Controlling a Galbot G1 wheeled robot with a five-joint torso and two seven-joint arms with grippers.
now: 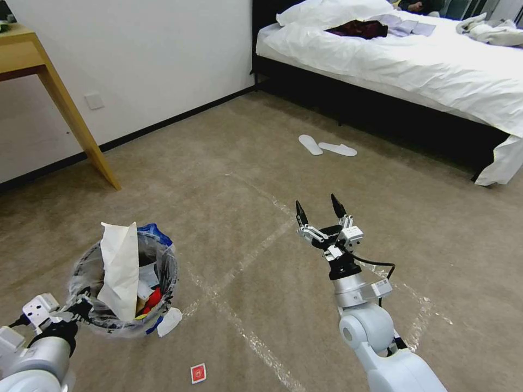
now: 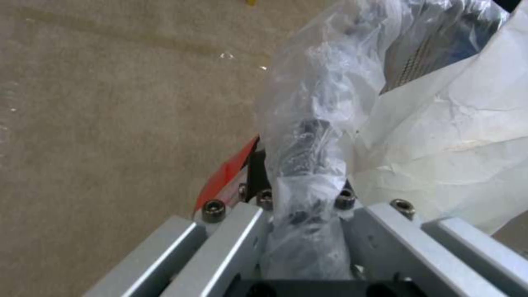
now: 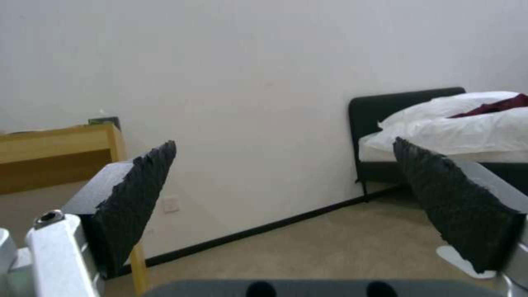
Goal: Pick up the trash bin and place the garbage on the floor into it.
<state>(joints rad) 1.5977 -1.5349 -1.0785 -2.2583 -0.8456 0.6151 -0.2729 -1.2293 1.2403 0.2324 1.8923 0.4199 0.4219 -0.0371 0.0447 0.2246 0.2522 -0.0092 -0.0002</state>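
Beige carpet floor (image 1: 229,179) looks mostly cleared; the trash bin (image 1: 124,283), stuffed with white paper and red wrappers, hangs low at the robot's left, the left pincer (image 1: 81,310) pinching its bagged rim. Right pincer (image 1: 321,213) hovers spread, empty. Garbage left: a red wrapper (image 1: 198,373) and white scrap (image 1: 170,321)

A white-sheeted bed (image 1: 436,60), two white slippers (image 1: 327,147), a wooden table (image 1: 32,60).
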